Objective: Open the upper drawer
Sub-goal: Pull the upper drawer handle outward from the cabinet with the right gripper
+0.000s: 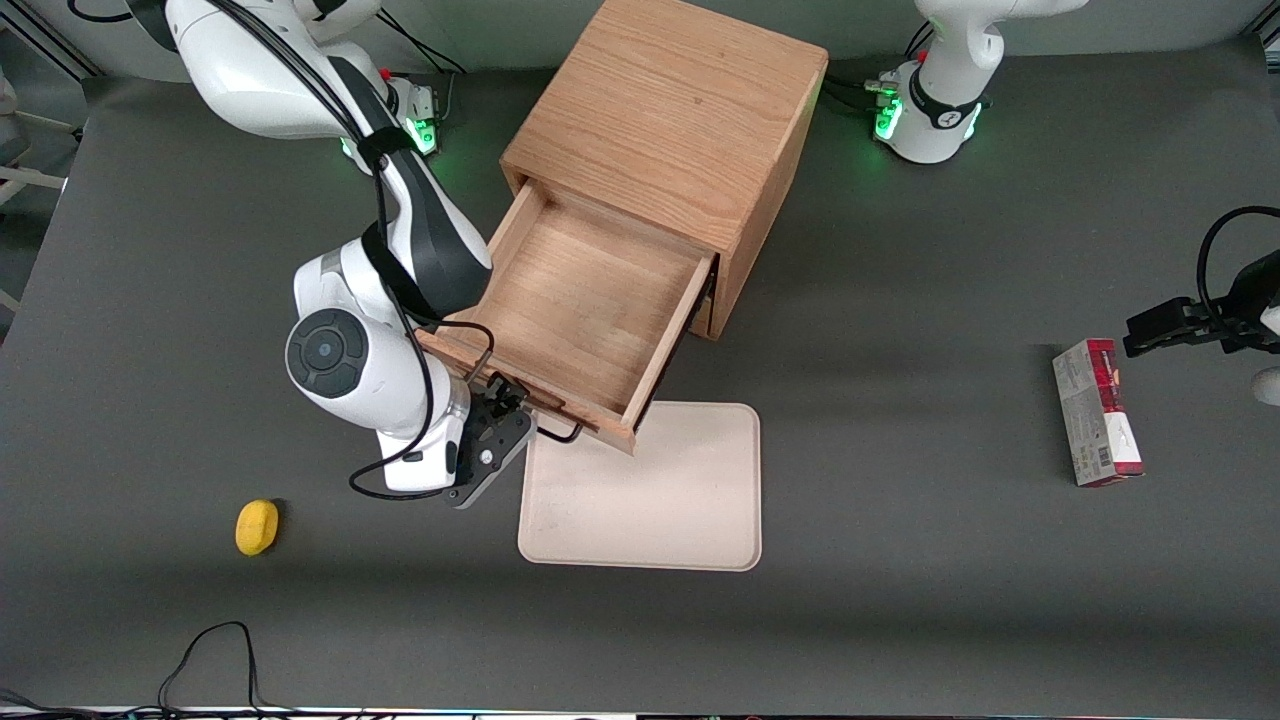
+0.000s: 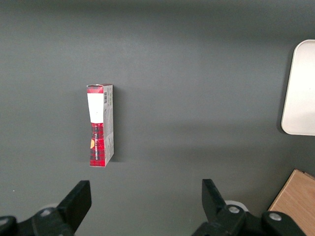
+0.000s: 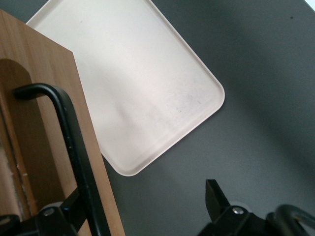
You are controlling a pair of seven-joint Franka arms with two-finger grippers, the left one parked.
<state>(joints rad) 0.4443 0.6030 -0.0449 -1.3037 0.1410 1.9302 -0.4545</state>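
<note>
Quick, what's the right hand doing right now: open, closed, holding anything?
Right hand: open, holding nothing, at the handle of the pulled-out upper drawer; one finger is beside the bar, not clamped on it.

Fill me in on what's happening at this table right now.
The right arm is working the upper drawer of the wooden cabinet. The drawer is pulled well out, its bare wood inside showing, its front over the edge of a beige tray. The gripper is at the dark bar handle, fingers open around it, not clamping.
</note>
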